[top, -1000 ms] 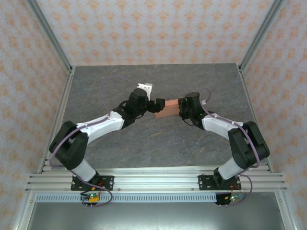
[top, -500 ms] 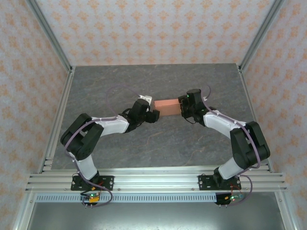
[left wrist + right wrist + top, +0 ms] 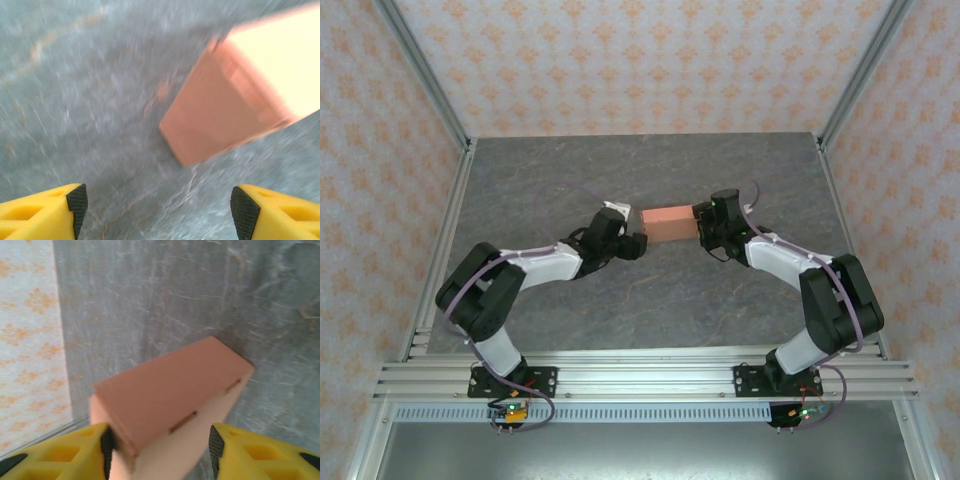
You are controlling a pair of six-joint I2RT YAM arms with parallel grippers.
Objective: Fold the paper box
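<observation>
The paper box is a small salmon-orange closed box lying level on the grey table. In the right wrist view the paper box reaches forward from between the yellow fingers, with two tab slots along its edge. My right gripper stands round the box's right end; the left pad touches it and a thin gap shows at the right pad. My left gripper is open and empty, just off the box's left end. The paper box lies ahead and to the right of it.
Grey marbled table ringed by aluminium posts and patterned walls. A metal rail carries both arm bases at the near edge. Both arms bend in toward the centre, with bare tabletop behind the box and to both sides.
My left gripper has let go of the box's left end and drawn back toward me. The box went from tilted to level. My right jaws have widened round it.
</observation>
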